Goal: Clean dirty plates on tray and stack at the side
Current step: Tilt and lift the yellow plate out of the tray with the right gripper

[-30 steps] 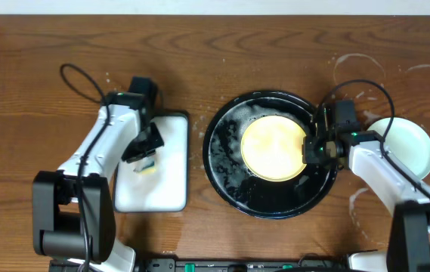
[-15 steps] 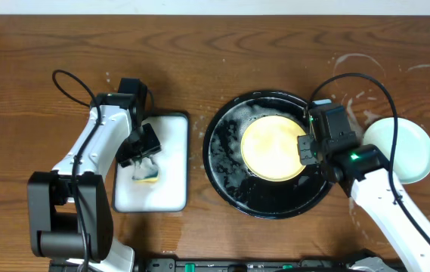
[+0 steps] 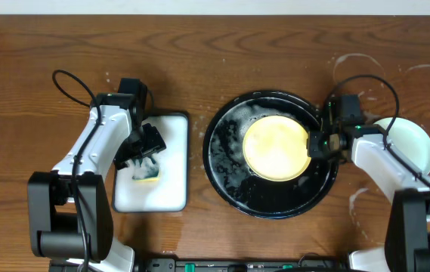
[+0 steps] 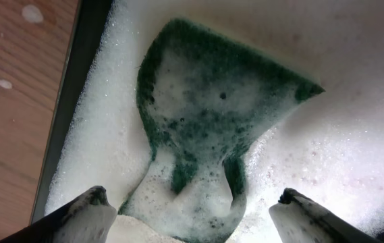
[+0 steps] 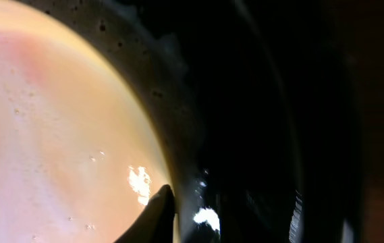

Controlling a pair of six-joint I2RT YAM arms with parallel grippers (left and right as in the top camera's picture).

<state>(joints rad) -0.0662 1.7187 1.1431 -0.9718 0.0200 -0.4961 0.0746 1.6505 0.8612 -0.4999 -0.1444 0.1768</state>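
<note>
A pale yellow plate (image 3: 275, 147) lies flat in the round black tray (image 3: 222, 177), which is wet and foamy. My right gripper (image 3: 314, 145) sits low at the plate's right rim. In the right wrist view one dark finger (image 5: 156, 212) rests at the edge of the yellow plate (image 5: 57, 135), and the other finger is lost against the black tray (image 5: 259, 135). A pale mint plate (image 3: 411, 147) sits on the wood to the right, partly under my right arm. My left gripper (image 3: 143, 155) hangs open over the green sponge (image 3: 146, 172).
The white rectangular tray (image 3: 162, 189) is full of foam, and the soapy sponge (image 4: 205, 115) lies in it between my spread left fingers (image 4: 90, 209). Brown tabletop (image 4: 16, 101) borders that tray. White soapy rings (image 3: 358, 64) mark the wood at the back right.
My left gripper has opened and let the sponge drop onto the white tray. My right arm stayed at the yellow plate's right rim. The plate stays in the black tray.
</note>
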